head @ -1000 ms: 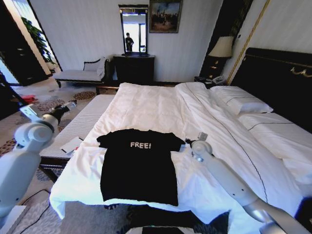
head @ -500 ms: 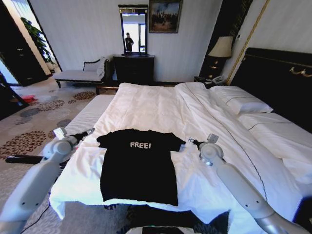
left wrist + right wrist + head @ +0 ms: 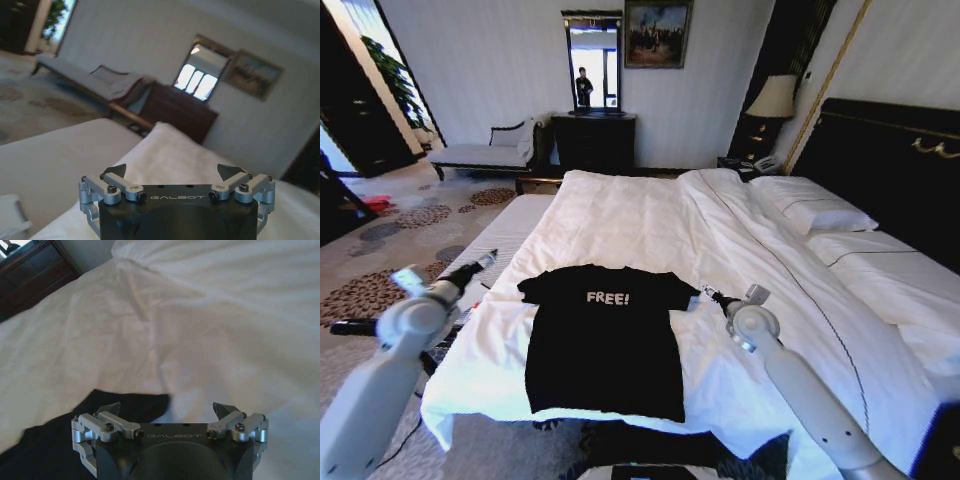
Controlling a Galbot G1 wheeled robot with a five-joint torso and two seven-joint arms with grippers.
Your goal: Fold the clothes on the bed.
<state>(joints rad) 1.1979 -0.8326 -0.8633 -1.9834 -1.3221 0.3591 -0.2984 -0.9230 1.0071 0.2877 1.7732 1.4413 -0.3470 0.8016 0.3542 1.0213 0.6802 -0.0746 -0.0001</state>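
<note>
The black T-shirt (image 3: 605, 338) lies flat and spread out at the lower centre of the head view, on the near end of the bed (image 3: 650, 225), its white "FREE!" lettering reading upright and both sleeves out to the sides. The left gripper (image 3: 483, 262) sits at the left of that frame, off the shirt's left sleeve and apart from it, above the striped bench beside the bed. The right gripper (image 3: 708, 294) sits right of centre, just beside the shirt's right sleeve. Nothing lies on the shirt or between it and either gripper.

Around it: white pillows (image 3: 815, 210) at the right, a dark headboard (image 3: 895, 160) at the far right, a lamp (image 3: 775, 97) in the upper right, a dark dresser (image 3: 595, 140) with a mirror (image 3: 594, 62) at upper centre, and a pale chaise bench (image 3: 485, 150) at upper left.

The left wrist view shows the left gripper (image 3: 171, 172) with its jaws spread wide and empty, the bench (image 3: 87, 82) and dresser (image 3: 180, 111) beyond. The right wrist view shows the right gripper (image 3: 166, 409), jaws also apart and empty, with the shirt's sleeve (image 3: 75, 435) right below it on the white duvet (image 3: 200, 330)
</note>
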